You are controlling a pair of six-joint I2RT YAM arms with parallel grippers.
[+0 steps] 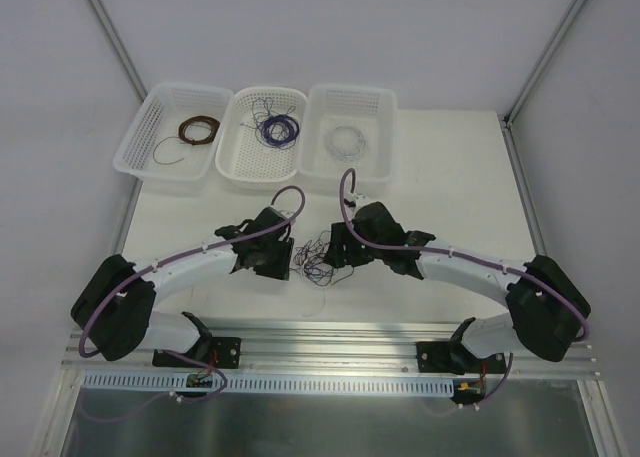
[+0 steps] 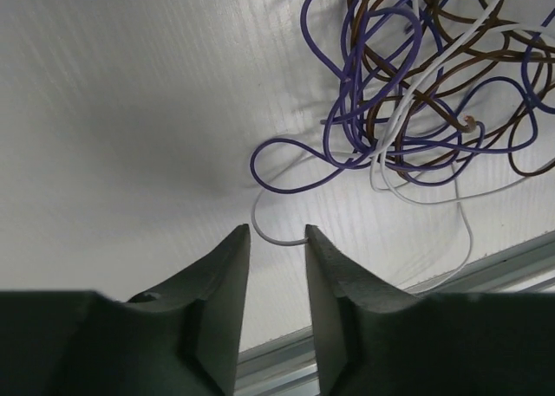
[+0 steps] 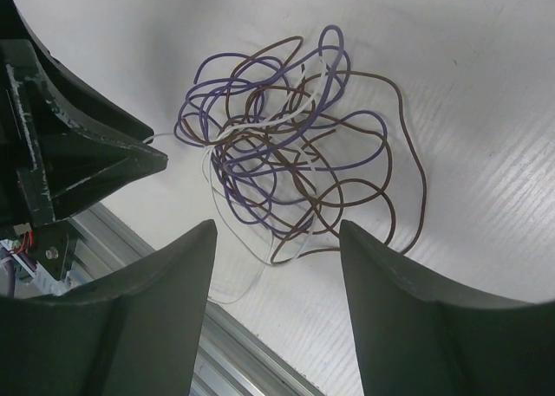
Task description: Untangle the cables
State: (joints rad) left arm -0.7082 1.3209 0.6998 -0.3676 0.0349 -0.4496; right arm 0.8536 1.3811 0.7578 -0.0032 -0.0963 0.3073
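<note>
The cables (image 1: 316,261) are a small tangle of purple, brown and white wires on the white table between my two grippers. In the left wrist view the tangle (image 2: 416,84) lies at the upper right, and a white loop runs down to the tips of my left gripper (image 2: 277,232), which is open a little with the white wire between its fingers. In the right wrist view the tangle (image 3: 286,153) lies just beyond my right gripper (image 3: 277,231), which is partly open and empty. The left gripper's dark body (image 3: 78,158) shows at that view's left.
Three white baskets stand at the back: the left one (image 1: 150,132) holds a brown wire coil, the middle one (image 1: 240,147) a purple coil, the right one (image 1: 375,112) a white coil. A metal rail (image 1: 330,332) runs along the table's near edge.
</note>
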